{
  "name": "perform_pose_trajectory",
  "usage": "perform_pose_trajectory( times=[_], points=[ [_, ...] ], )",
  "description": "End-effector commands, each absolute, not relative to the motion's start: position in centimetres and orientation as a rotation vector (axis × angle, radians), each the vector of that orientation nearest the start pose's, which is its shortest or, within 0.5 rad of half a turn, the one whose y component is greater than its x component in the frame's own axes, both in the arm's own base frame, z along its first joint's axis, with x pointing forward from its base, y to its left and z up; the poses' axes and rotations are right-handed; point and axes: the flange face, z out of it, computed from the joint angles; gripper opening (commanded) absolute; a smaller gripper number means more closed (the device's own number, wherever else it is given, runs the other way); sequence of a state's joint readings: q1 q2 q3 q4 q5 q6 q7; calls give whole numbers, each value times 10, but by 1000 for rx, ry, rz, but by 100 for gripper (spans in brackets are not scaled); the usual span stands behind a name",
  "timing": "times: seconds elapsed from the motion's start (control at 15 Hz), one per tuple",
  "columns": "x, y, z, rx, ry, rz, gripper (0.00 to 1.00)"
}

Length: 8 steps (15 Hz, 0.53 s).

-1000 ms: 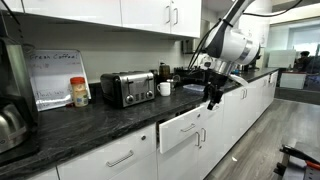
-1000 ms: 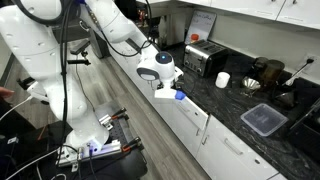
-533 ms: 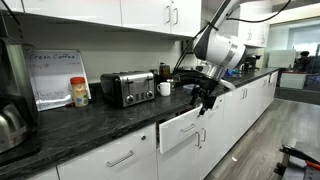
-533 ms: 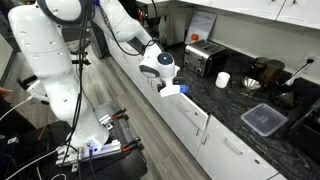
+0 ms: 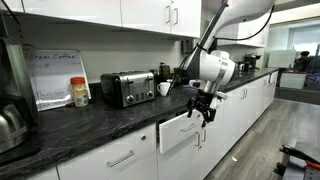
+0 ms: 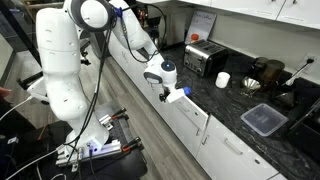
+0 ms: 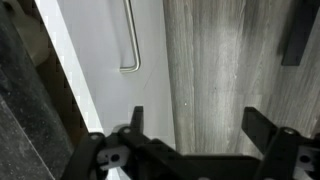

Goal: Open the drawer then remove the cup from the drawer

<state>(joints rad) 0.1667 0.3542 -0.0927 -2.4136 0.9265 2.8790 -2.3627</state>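
The white drawer [image 5: 180, 128] stands partly open below the dark counter, its silver bar handle facing the aisle. Its inside is mostly hidden, but part of the cup in it shows in the wrist view. My gripper [image 5: 203, 110] hangs in front of the drawer's outer end, open and empty; it also shows in an exterior view [image 6: 166, 92]. In the wrist view the open fingers [image 7: 198, 125] frame bare wooden floor, with the white drawer front [image 7: 105, 70] and its bar handle [image 7: 130, 45] just to their left.
On the counter stand a toaster [image 5: 127, 88], a red-lidded jar [image 5: 79, 92], a separate white mug [image 5: 165, 88] [image 6: 223, 80] and a clear flat container [image 6: 263, 118]. White cabinet doors line the aisle above a wooden floor [image 6: 120, 100].
My gripper has moved down from counter height and a little toward the drawer front. The drawer stays ajar by the same amount.
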Motion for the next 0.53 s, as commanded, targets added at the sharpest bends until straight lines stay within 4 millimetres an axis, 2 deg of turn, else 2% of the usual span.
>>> perform_pose_trajectory(
  times=[0.0, 0.47],
  points=[
    [502, -16, 166, -2177, -2332, -431, 100],
    [513, -17, 167, -2169, -2430, -445, 100]
  ],
)
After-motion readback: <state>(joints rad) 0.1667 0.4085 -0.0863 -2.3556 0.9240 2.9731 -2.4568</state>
